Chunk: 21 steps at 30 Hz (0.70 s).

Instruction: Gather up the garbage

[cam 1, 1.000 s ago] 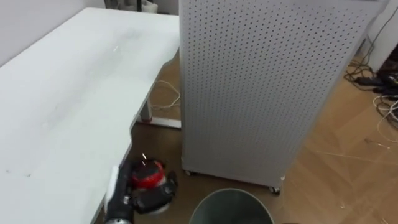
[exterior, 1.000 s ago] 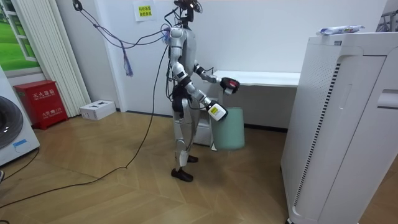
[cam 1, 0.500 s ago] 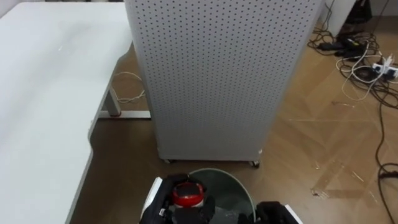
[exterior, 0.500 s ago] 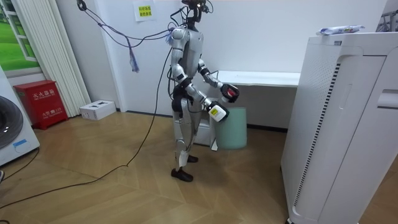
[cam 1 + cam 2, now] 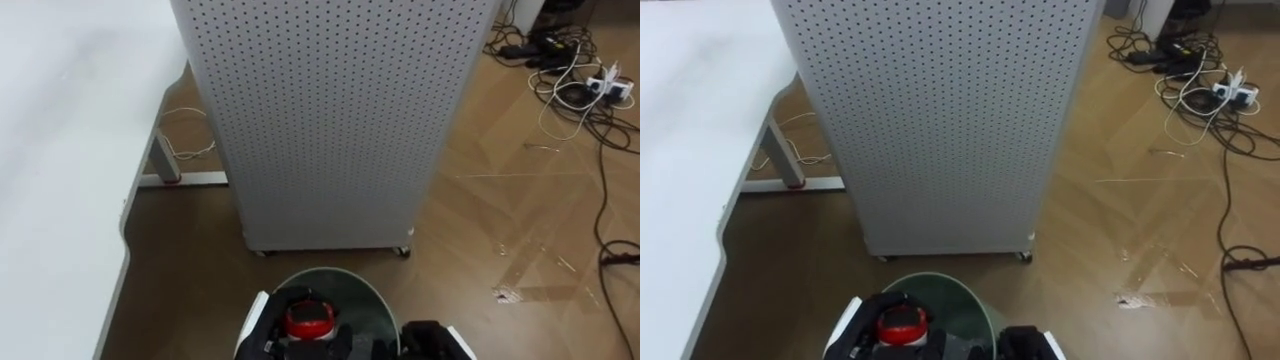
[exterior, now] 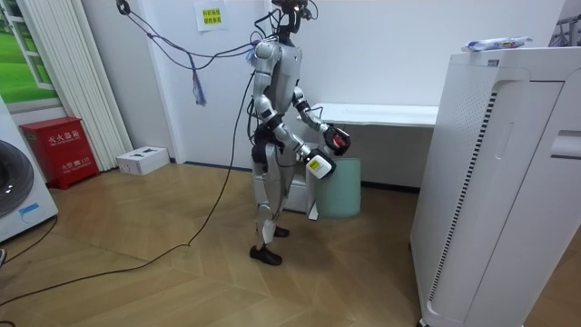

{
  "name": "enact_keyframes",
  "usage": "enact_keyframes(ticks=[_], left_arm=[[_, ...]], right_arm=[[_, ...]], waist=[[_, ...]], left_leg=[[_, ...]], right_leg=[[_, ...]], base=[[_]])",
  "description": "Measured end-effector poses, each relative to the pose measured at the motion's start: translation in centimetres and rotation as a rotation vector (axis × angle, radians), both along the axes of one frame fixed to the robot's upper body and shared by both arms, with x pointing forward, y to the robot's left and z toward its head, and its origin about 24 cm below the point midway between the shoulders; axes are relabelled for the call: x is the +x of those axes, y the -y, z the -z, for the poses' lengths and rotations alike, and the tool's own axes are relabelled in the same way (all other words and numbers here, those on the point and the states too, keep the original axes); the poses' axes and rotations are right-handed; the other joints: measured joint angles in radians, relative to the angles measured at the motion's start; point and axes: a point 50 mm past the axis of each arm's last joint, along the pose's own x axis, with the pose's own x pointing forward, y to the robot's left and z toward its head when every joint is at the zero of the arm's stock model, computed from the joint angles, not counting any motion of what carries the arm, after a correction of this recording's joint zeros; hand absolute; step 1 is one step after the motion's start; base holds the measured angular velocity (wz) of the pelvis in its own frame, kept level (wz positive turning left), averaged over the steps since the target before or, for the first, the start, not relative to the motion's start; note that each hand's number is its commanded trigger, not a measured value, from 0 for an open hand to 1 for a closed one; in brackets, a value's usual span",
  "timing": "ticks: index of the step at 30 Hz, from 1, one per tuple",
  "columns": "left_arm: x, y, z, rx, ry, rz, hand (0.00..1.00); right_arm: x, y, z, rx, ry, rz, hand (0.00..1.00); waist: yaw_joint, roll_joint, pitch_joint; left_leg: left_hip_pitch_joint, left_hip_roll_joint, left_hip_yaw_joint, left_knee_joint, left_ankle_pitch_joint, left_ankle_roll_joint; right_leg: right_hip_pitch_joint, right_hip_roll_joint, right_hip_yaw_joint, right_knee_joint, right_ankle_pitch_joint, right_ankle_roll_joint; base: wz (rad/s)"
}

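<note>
My left hand (image 5: 268, 338) is shut on a piece of garbage (image 5: 308, 321) with a red top and a whitish body. It hangs just above the open mouth of a round green bin (image 5: 352, 284), held up off the floor by my right hand, at the bottom of the eye views. My right hand (image 5: 432, 340) shows at the bottom edge, right of the bin's rim, with its fingers hidden. In the room view I stand beside the white desk, the left hand (image 6: 338, 139) with the red thing above the bin (image 6: 341, 189), the right hand (image 6: 318, 165) lower, at its near side.
A tall white perforated cabinet (image 5: 320, 120) on castors stands just beyond the bin. The white desk (image 5: 60, 150) runs along the left. Cables and a power strip (image 5: 590, 80) lie on the wooden floor at the right. A big white appliance (image 6: 508, 182) fills the room view's right.
The camera has swung right from the desk toward the bin. My left hand carried the red garbage from beside the desk's edge to over the bin's mouth.
</note>
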Motion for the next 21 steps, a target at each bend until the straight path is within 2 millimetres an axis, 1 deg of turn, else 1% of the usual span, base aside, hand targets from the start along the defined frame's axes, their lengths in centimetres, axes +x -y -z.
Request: enact_keyframes(ticks=[4, 6, 7, 8, 9, 10, 11, 12, 13, 14, 15, 16, 17, 19, 21], left_arm=[[-0.1, 0.0, 0.2, 0.004, -0.005, -0.016, 0.0], [-0.2, 0.0, 0.4, 0.006, -0.015, -0.024, 0.0], [-0.2, 0.0, 0.5, 0.007, -0.018, -0.027, 0.0], [-0.2, -0.1, 0.5, 0.008, -0.02, -0.032, 0.0], [-0.2, -0.3, 0.5, 0.01, -0.02, -0.048, 0.0], [0.2, -0.7, 0.6, 0.01, -0.027, -0.076, 0.0], [0.6, -0.3, 0.6, 0.01, -0.033, -0.066, 0.0], [0.8, -0.1, 0.4, 0.004, -0.027, -0.063, 0.0], [1.3, 0.2, 0.1, 0.001, -0.016, -0.056, 0.0], [1.6, 0.5, 0.0, 0.012, -0.011, -0.039, 0.0], [1.5, 0.6, 0.0, 0.017, -0.01, -0.033, 0.0], [1.3, 0.8, 0.2, 0.023, -0.015, -0.025, 0.0], [1.2, 0.7, 0.3, 0.034, -0.015, -0.017, 0.0], [1.2, 0.5, 0.3, 0.04, -0.015, -0.022, 0.0], [1.1, 0.4, 0.3, 0.041, -0.017, -0.025, 0.0]], right_arm=[[0.0, -0.1, 0.0, 0.003, 0.0, -0.002, 1.0], [0.0, -0.2, 0.0, 0.006, 0.003, -0.004, 1.0], [0.1, -0.2, -0.1, 0.008, 0.008, -0.005, 1.0], [0.2, -0.5, -0.3, 0.013, 0.02, -0.013, 1.0], [0.5, -0.9, -0.5, 0.016, 0.032, -0.029, 1.0], [0.7, -1.5, -1.0, 0.017, 0.062, -0.06, 1.0], [0.5, -1.5, -0.8, 0.009, 0.056, -0.071, 1.0], [0.4, -1.5, -0.8, 0.007, 0.054, -0.072, 1.0], [0.4, -1.6, -0.8, 0.008, 0.054, -0.076, 1.0], [0.5, -1.6, -0.8, 0.007, 0.057, -0.065, 1.0], [0.5, -1.5, -0.8, 0.007, 0.057, -0.052, 1.0], [0.5, -1.0, -0.8, 0.0, 0.057, -0.036, 1.0], [0.5, -0.8, -0.8, -0.001, 0.057, -0.027, 1.0], [0.5, -0.7, -0.8, -0.001, 0.056, -0.028, 1.0], [0.1, -0.7, -0.6, 0.001, 0.045, -0.029, 1.0]], waist=[[-0.006, 0.0, -0.0001], [-0.006, 0.003, 0.001], [-0.006, 0.01, 0.0073], [0.0, 0.018, 0.011], [-0.003, 0.018, 0.0113], [-0.018, 0.04, 0.0204], [-0.033, 0.051, 0.019], [-0.036, 0.049, 0.0203], [-0.053, 0.046, 0.0212], [-0.062, 0.04, 0.0224], [-0.062, 0.031, 0.0201], [-0.058, 0.021, 0.0155], [-0.049, 0.014, 0.0121], [-0.043, 0.01, 0.0105], [-0.037, 0.011, 0.0104]], left_leg=[[0.002, 0.003, 0.001, -0.001, 0.0, 0.0], [0.008, 0.008, -0.005, -0.003, 0.0, 0.0], [0.02, 0.011, -0.057, -0.008, 0.0, 0.0], [0.02, 0.016, -0.128, -0.005, -0.002, -0.004], [0.011, 0.017, -0.134, 0.004, -0.006, -0.01], [-0.01, 0.03, -0.125, 0.034, -0.034, -0.051], [-0.016, 0.043, -0.069, 0.03, -0.039, -0.065], [-0.018, 0.049, -0.048, 0.023, -0.035, -0.072], [-0.044, 0.062, -0.039, 0.004, -0.019, -0.084], [-0.078, 0.076, -0.025, -0.03, 0.011, -0.066], [-0.08, 0.078, -0.009, -0.025, 0.025, -0.062], [-0.069, 0.075, 0.013, -0.027, 0.033, -0.059], [-0.064, 0.071, 0.02, -0.026, 0.034, -0.058], [-0.055, 0.061, 0.026, -0.024, 0.034, -0.057], [-0.043, 0.06, 0.034, -0.018, 0.031, -0.052]], right_leg=[[0.0, 0.002, -0.006, 0.004, 0.0, 0.0], [-0.015, 0.005, -0.013, 0.039, 0.0, 0.0], [-0.064, 0.01, -0.036, 0.116, -0.004, -0.006], [-0.115, 0.032, -0.027, 0.099, -0.012, -0.029], [-0.135, 0.039, -0.015, 0.026, 0.018, -0.05], [-0.149, 0.042, -0.031, -0.024, 0.138, -0.062], [-0.142, 0.045, -0.033, -0.026, 0.137, -0.064], [-0.142, 0.045, -0.029, -0.021, 0.137, -0.064], [-0.142, 0.045, -0.01, -0.014, 0.137, -0.064], [-0.142, 0.045, 0.011, -0.008, 0.133, -0.057], [-0.147, 0.041, 0.013, 0.0, 0.13, -0.052], [-0.144, 0.037, 0.008, 0.004, 0.128, -0.049], [-0.139, 0.035, 0.004, 0.003, 0.126, -0.046], [-0.13, 0.034, -0.003, -0.001, 0.125, -0.043], [-0.12, 0.03, -0.002, -0.001, 0.123, -0.04]], base=[[0.0], [-0.11], [-0.4], [-0.55], [-0.58], [-0.23], [-0.04], [0.3], [0.51], [0.56], [0.38], [0.09], [0.0], [-0.1], [-0.21]])
